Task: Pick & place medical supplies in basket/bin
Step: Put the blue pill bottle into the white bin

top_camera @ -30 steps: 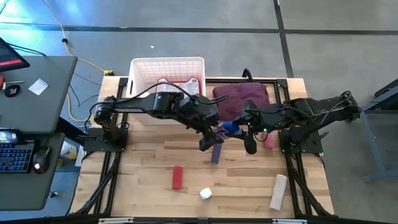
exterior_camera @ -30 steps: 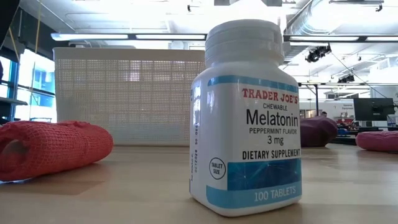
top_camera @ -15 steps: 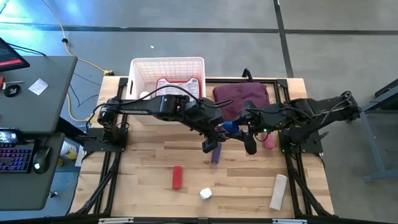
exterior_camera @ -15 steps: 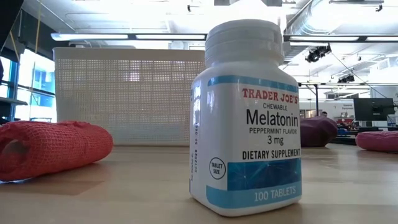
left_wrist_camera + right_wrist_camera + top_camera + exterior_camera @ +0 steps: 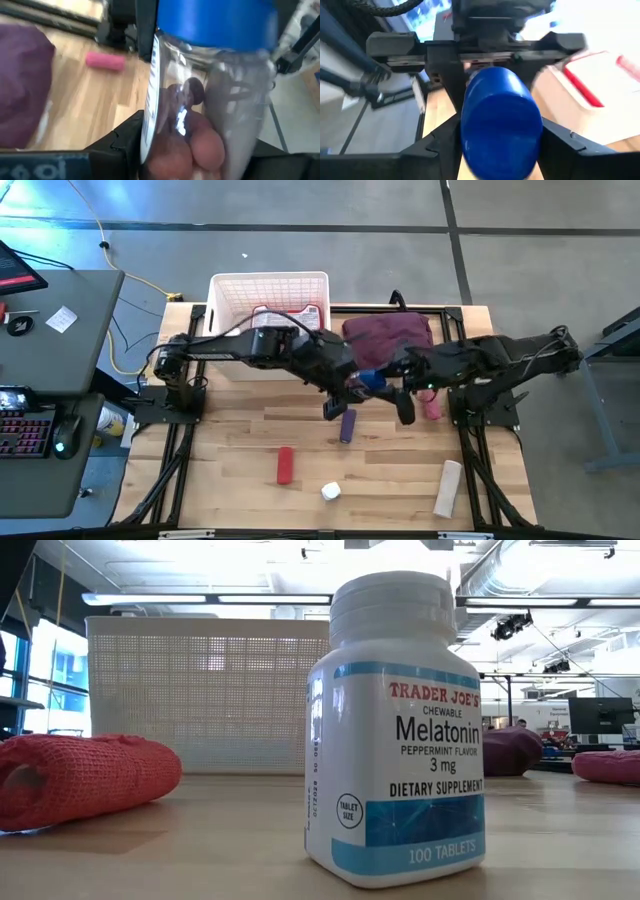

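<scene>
Both grippers, left and right, clamp one blue-capped bottle above mid-table.

Glossy clear plastic bottle, wooden table

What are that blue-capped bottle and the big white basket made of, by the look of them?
The blue-capped bottle looks like clear glossy plastic: you see through its wall and it shows bright reflections. Its cap is opaque, smooth blue plastic. The white basket seems moulded matte plastic, its wall pierced with a regular lattice of small holes.
</scene>
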`<state>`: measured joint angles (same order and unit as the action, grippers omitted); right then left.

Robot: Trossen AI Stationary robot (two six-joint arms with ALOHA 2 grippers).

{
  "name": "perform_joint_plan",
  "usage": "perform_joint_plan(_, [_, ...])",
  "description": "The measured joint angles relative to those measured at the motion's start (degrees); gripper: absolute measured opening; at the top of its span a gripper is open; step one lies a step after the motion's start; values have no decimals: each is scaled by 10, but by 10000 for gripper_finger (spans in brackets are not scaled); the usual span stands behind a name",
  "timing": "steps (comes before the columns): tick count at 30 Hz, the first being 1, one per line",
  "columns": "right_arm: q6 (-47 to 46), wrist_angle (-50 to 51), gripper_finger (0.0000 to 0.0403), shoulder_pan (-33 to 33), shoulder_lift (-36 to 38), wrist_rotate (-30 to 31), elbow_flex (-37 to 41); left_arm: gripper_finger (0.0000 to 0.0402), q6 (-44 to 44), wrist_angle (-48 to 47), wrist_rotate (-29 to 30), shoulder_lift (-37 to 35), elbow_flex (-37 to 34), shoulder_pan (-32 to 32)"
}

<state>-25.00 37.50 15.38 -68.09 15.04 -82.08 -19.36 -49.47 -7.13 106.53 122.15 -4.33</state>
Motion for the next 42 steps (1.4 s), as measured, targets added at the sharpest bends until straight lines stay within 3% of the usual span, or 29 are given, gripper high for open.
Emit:
perform_joint_plan(4, [0, 2, 218, 0, 33, 29, 0, 207, -6, 13, 2, -25, 0, 16])
perform_joint_plan(13, [48, -108, 260, 0, 79, 115, -1, 210, -20, 132, 2, -41, 1, 29])
perform_joint_plan(21, [139, -309, 268, 0, 72, 121, 13, 213, -34, 305, 49, -41, 0, 29])
perform_joint_plan(26, [161, -338, 271, 0, 69, 118, 14, 214, -35, 375, 54, -40, 0, 36])
perform_joint_plan(35, [161, -371, 266, 0, 44, 108, 14, 215, -52, 373, 43, -31, 1, 43])
perform_joint_plan(42, [147, -374, 234, 0, 25, 94, 15, 215, -58, 364, 21, -23, 1, 43])
